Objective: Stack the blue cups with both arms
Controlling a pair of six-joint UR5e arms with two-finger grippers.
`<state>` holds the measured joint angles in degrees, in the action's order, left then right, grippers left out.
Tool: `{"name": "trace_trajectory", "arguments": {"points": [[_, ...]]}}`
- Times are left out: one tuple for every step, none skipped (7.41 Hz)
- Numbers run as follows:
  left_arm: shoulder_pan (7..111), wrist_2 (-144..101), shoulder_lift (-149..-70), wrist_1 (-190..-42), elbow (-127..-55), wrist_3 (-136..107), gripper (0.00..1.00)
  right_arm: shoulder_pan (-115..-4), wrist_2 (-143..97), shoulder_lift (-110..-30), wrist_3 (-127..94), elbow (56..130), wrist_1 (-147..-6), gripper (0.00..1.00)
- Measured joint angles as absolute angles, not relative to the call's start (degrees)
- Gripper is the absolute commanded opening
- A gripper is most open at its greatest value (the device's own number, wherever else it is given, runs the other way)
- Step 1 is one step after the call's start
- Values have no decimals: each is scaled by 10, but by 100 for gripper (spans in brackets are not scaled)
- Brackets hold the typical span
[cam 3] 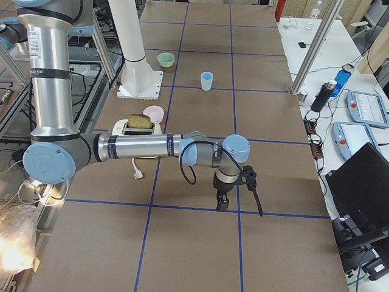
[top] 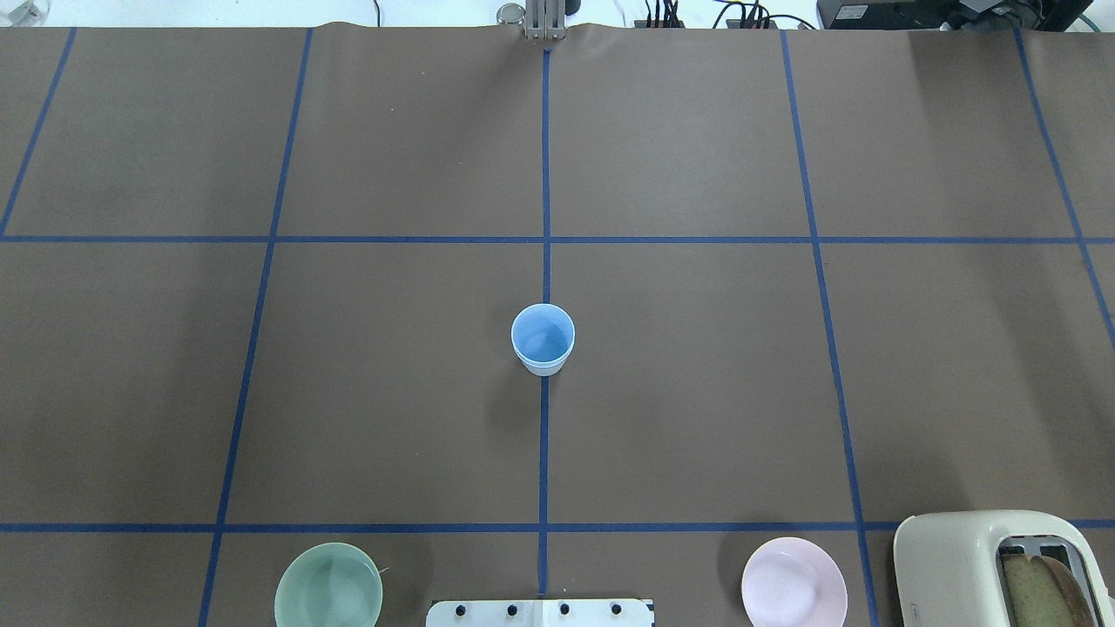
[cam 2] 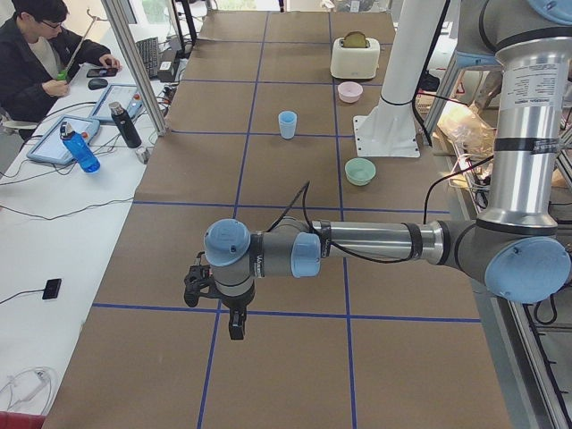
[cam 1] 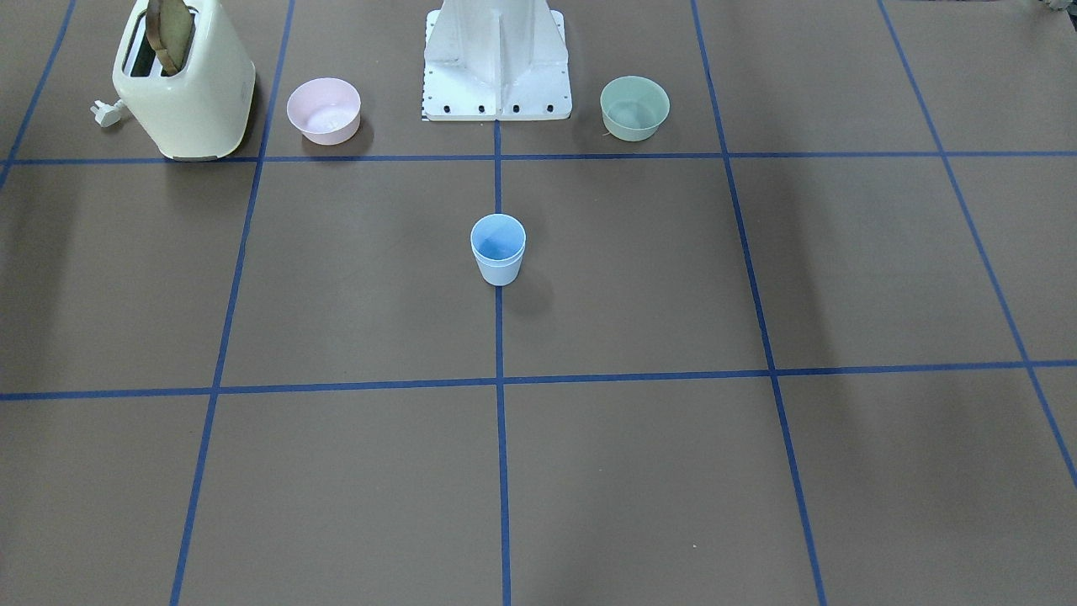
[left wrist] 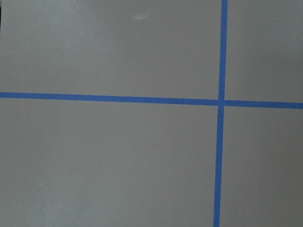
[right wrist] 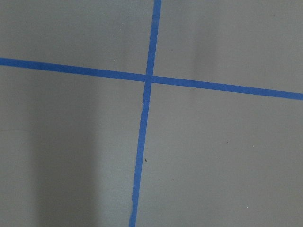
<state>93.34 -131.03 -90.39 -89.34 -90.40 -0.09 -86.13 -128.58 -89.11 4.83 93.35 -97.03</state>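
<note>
The blue cups point(cam 1: 498, 249) stand upright in the middle of the table on the centre tape line, apparently one nested in the other, with two rims showing. They also show in the overhead view point(top: 543, 339) and in both side views point(cam 2: 287, 124) point(cam 3: 207, 80). My left gripper point(cam 2: 234, 326) hangs over the table's far left end, well away from the cups. My right gripper point(cam 3: 222, 204) hangs over the far right end. Both show only in the side views, so I cannot tell whether they are open or shut. The wrist views show only brown paper and blue tape.
A cream toaster point(cam 1: 185, 80) with a bread slice, a pink bowl point(cam 1: 324, 110), the white pedestal base point(cam 1: 496, 63) and a green bowl point(cam 1: 634, 107) line the robot's side. An operator point(cam 2: 40, 54), bottles and tablets are on the white bench beyond the table.
</note>
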Motion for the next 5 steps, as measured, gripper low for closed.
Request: {"name": "trace_trajectory", "arguments": {"points": [[933, -1310, -903, -893, -904, -1, 99, -861, -1286, -891, 48, 933, -970, 100], [933, -1310, -901, -893, -905, -1, 99, -861, -1286, -892, 48, 933, -970, 100], [933, -1310, -899, -894, -905, -1, 99, -861, -1286, -892, 48, 933, -970, 100], [933, -1310, -899, -894, -905, -1, 99, -861, -1286, -892, 48, 933, -970, 100], [933, -1310, -899, -893, -905, -1, 99, -861, -1286, -892, 48, 933, -970, 100]]}}
